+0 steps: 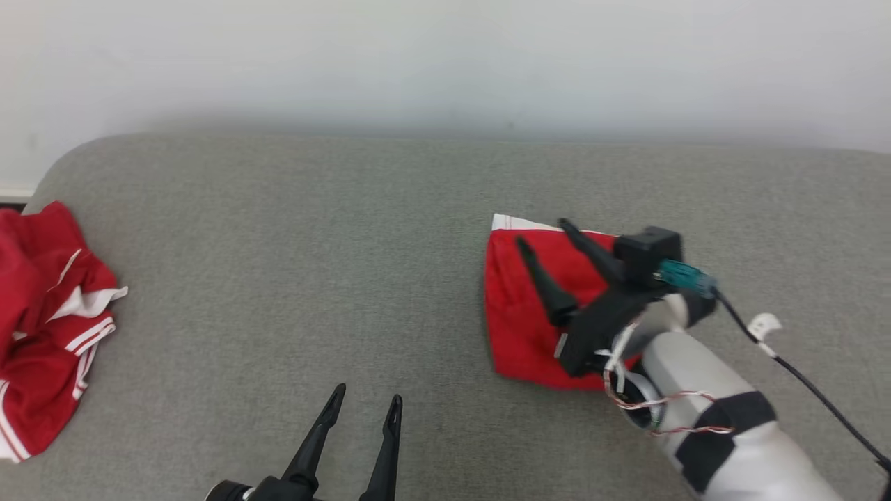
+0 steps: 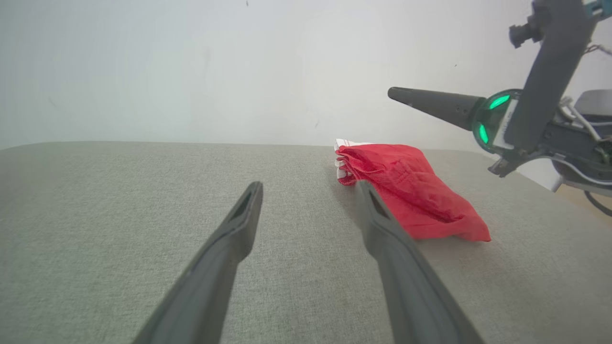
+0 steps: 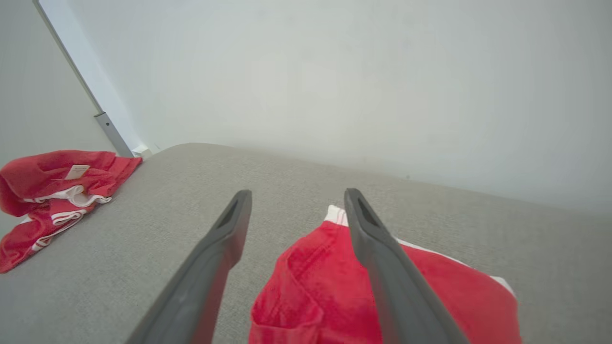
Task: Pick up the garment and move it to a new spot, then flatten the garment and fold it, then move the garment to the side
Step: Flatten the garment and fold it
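Note:
A folded red garment point(image 1: 525, 316) with white trim lies on the grey cushioned surface point(image 1: 313, 264), right of centre. My right gripper point(image 1: 543, 233) hovers just above it, open, fingers pointing toward the far left with nothing between them. From the right wrist, the same garment point(image 3: 306, 286) sits below the two spread fingers point(image 3: 224, 239). My left gripper point(image 1: 367, 400) is open near the front edge, apart from the cloth. In the left wrist view the folded garment point(image 2: 411, 191) lies ahead to the right, with the right gripper's finger point(image 2: 430, 102) above it.
A second red garment with white stripes point(image 1: 42, 313) lies crumpled at the surface's left end, also in the right wrist view point(image 3: 52, 191). A pale wall point(image 1: 445, 62) stands behind. A black cable point(image 1: 814, 390) trails from the right arm.

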